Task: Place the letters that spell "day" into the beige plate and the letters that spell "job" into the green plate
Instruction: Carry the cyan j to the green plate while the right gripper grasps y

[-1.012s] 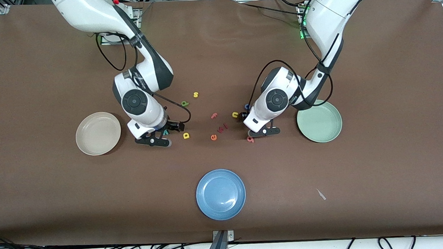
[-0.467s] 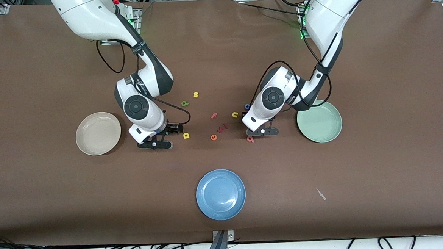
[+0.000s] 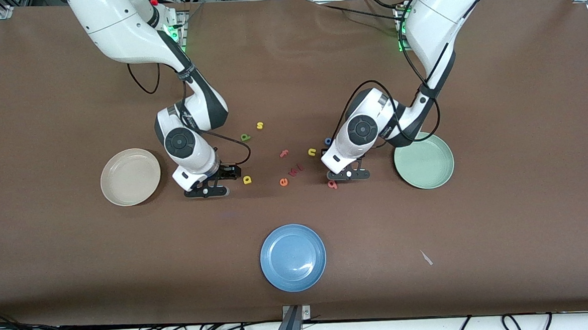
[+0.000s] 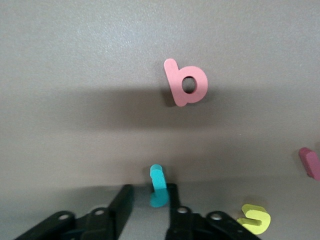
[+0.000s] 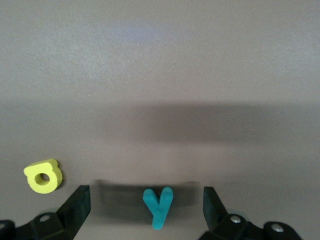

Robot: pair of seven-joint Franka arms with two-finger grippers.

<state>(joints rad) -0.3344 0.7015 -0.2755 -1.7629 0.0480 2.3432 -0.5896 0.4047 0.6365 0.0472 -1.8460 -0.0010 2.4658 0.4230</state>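
The right arm has sunk a little lower in the front view since a second ago, so the teal y that showed beside its wrist is now hidden there under the right gripper (image 3: 206,191). In the right wrist view the y (image 5: 158,205) lies flat on the table between jaws spread wide, touching neither, and the yellow a (image 5: 44,176) lies just outside them. The left gripper (image 3: 347,175), at mid-height of the front view, has its jaws drawn partly in around the teal j (image 4: 158,185); one finger (image 4: 172,200) touches it and a gap shows on the other side. The pink b (image 3: 332,184) lies just below that gripper, the blue o (image 3: 327,141) just above the left wrist, and the olive d (image 3: 244,137) sits above the a. The beige plate (image 3: 104,180) is beside the right gripper, toward the right arm's end of the table, and the green plate (image 3: 447,164) is near the left gripper; neither holds a letter
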